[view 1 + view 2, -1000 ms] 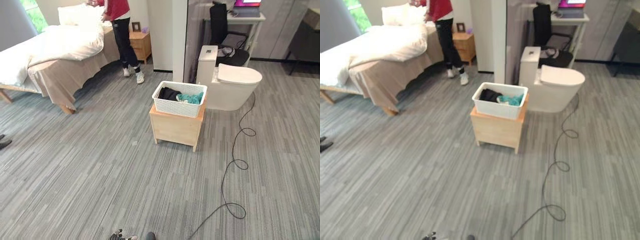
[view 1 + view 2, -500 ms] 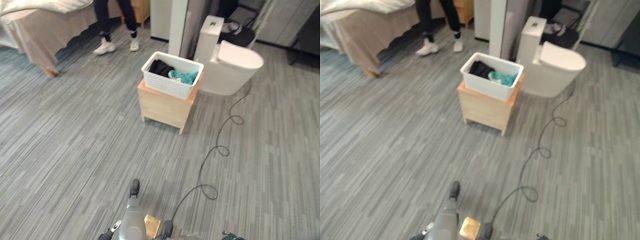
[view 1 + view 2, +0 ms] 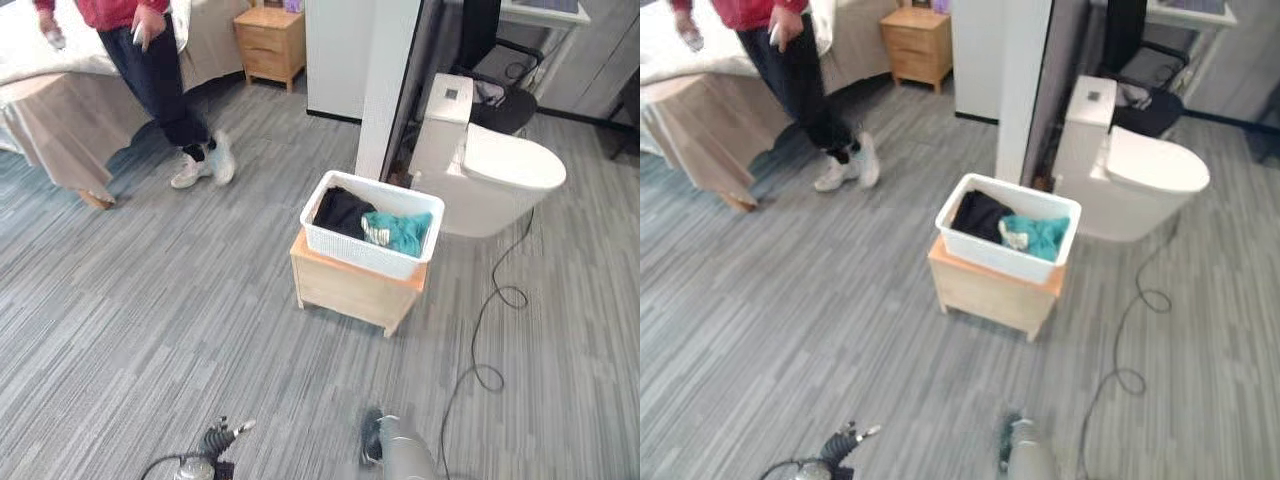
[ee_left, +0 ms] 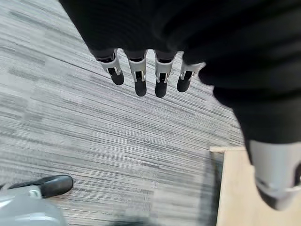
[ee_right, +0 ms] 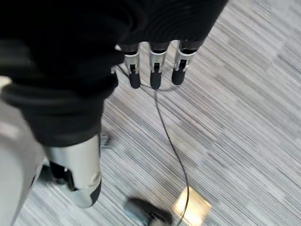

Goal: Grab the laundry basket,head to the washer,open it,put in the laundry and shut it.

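Grey carpet separates both slack, empty hands, left hand (image 4: 141,70) and right hand (image 5: 150,70), from the laundry basket (image 3: 372,237) well ahead on its wooden stand (image 3: 350,290); probably light and stiff, best taken by opposite rims.

The two eye views look steeply down from the robot's head across the grey floor (image 3: 150,330), set slightly apart side by side. Both take in the white laundry basket (image 3: 372,238) on its wooden stand (image 3: 350,288) well ahead, the toilet (image 3: 1140,185) behind it and a person (image 3: 160,70) by the bed (image 3: 690,110). Each wrist view looks from very close along its own robot hand, left (image 4: 141,70) and right (image 5: 155,68), down at that same floor.
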